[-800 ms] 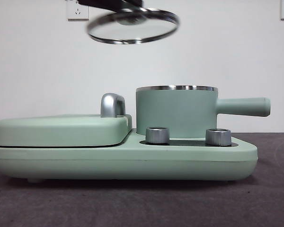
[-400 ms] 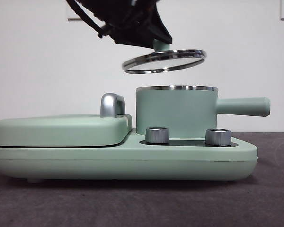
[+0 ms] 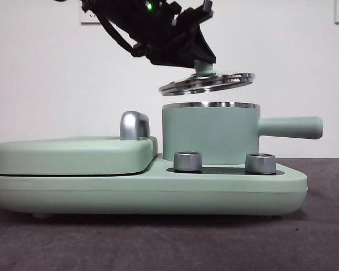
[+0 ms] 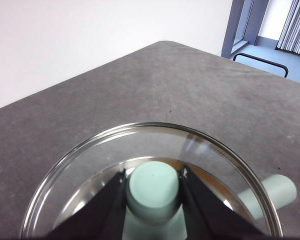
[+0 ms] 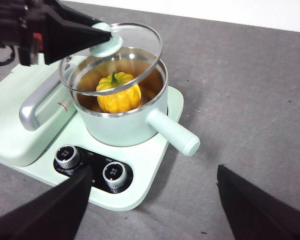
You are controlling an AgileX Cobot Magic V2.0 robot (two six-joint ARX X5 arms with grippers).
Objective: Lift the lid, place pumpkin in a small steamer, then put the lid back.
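Observation:
My left gripper [image 3: 202, 66] is shut on the mint-green knob [image 4: 153, 188] of the glass lid [image 3: 208, 83] and holds it tilted just above the small steamer [image 3: 210, 135]. In the right wrist view the lid [image 5: 140, 42] hovers over the steamer [image 5: 125, 125], and the yellow-orange pumpkin [image 5: 118, 95] sits inside the pot. The pumpkin is hidden in the front view. My right gripper [image 5: 152, 200] is open and empty, held back from the appliance near its front side.
The steamer stands on a mint-green appliance base [image 3: 158, 189] with two steel dials [image 3: 187, 161] [image 3: 260, 163]. A flat griddle cover [image 3: 73, 155] with a steel handle [image 3: 134, 125] lies beside it. The steamer's long handle [image 3: 291, 127] sticks out sideways. Grey cloth covers the table [image 5: 250, 100].
The left gripper has brought the lid down and to the right in the front view, from high beside the pot to just above its rim.

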